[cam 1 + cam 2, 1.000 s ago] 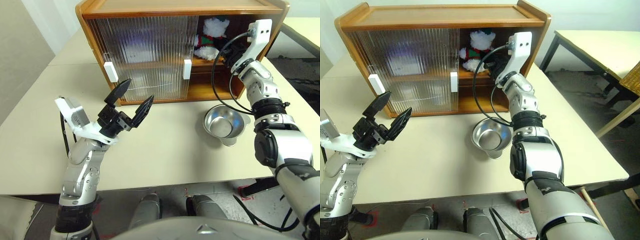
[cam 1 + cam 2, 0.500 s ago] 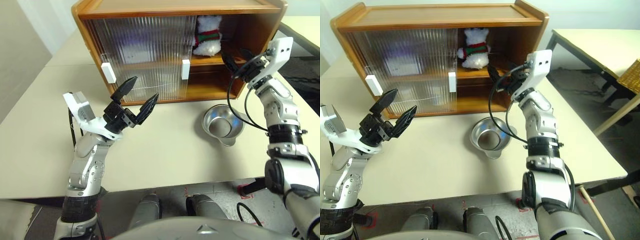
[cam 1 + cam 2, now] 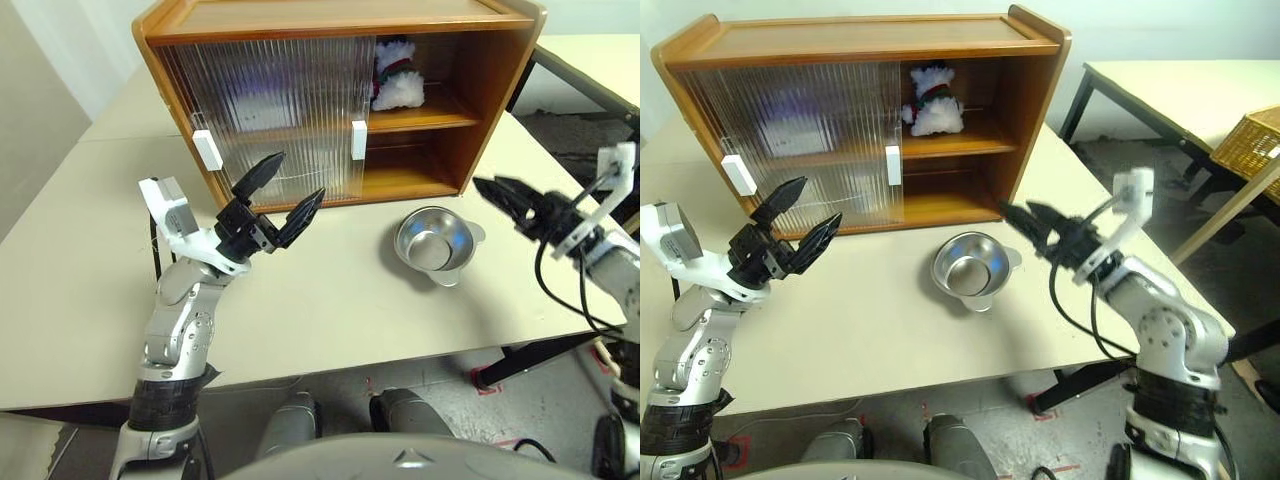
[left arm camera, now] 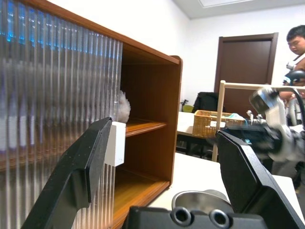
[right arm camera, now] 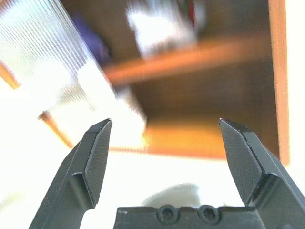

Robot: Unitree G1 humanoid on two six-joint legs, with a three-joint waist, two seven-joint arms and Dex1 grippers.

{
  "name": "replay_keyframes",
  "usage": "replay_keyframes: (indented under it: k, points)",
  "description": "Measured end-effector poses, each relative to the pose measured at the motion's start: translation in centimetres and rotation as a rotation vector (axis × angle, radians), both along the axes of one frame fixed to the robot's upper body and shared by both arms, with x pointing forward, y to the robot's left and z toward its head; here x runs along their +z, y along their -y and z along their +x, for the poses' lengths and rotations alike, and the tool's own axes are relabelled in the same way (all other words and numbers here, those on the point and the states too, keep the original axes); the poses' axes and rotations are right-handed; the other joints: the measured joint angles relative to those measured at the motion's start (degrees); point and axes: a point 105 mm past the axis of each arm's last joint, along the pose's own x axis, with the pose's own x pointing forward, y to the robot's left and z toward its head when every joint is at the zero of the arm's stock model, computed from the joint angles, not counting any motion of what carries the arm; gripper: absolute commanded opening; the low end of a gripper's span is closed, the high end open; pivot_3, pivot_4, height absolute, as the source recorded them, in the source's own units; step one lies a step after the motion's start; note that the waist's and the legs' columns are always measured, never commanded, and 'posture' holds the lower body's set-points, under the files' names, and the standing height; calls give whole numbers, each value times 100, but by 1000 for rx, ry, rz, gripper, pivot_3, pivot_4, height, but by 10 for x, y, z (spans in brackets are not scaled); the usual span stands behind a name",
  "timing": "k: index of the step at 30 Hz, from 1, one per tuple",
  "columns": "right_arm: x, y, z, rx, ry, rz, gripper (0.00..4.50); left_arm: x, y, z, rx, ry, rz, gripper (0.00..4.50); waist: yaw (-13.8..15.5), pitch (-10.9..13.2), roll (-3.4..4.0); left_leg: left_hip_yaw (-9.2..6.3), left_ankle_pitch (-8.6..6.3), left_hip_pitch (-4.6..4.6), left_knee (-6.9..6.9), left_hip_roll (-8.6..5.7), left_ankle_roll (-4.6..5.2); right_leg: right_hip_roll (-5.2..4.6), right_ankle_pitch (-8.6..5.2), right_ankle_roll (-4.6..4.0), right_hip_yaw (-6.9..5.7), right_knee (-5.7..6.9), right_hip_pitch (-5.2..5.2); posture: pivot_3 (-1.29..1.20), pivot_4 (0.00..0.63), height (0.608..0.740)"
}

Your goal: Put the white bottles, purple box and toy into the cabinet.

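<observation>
I see one toy (image 3: 931, 100), a fluffy white plush snowman with a red-and-green scarf, on the upper shelf of the cabinet (image 3: 1035, 110), in the open right half just beside the edge of the sliding door. A purple patch (image 3: 790, 128) shows through the ribbed panel on the same shelf; it looks like the box, but I cannot make out its shape or any print through the ribs. I cannot tell where the bottles are.

The cabinet is warm glossy wood with two shelves and a raised lip round the top. Its two sliding doors (image 3: 270, 110) are translucent ribbed plastic, drawn together over the left half, and I count two white rectangular handles (image 3: 358, 139). The lower shelf in the open half is bare wood. I can read no writing anywhere.

On the pale, matte table (image 3: 330, 300) in front of the open half sits one shiny round metal bowl (image 3: 432, 243) with small tabs on its rim.

My left gripper (image 3: 280, 192) hangs above the table in front of the closed doors, its two black tapered fingers spread wide and holding nothing. My right gripper (image 3: 1025, 222) is just right of the bowl, pointing toward the cabinet, fingers also wide apart and empty.
</observation>
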Motion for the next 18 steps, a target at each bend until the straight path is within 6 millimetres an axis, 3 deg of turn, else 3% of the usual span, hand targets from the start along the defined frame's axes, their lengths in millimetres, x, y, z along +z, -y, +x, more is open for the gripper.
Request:
replay_keyframes:
  k: [7,18]
  points:
    - [-40,1,-39,84,-274,132,4470,-1,1,0,-9,-4,4,4500,-71,1,-1,-2,-12,-3,-6,-2,-21,4,-12,11,2,-1,-5,-141,71,740]
    - [-77,2,-65,136,-609,305,4470,-2,-2,0,-6,-16,14,4500,-58,2,-3,-10,-38,-13,-16,-4,-42,3,-48,16,5,-2,-16,-120,69,740]
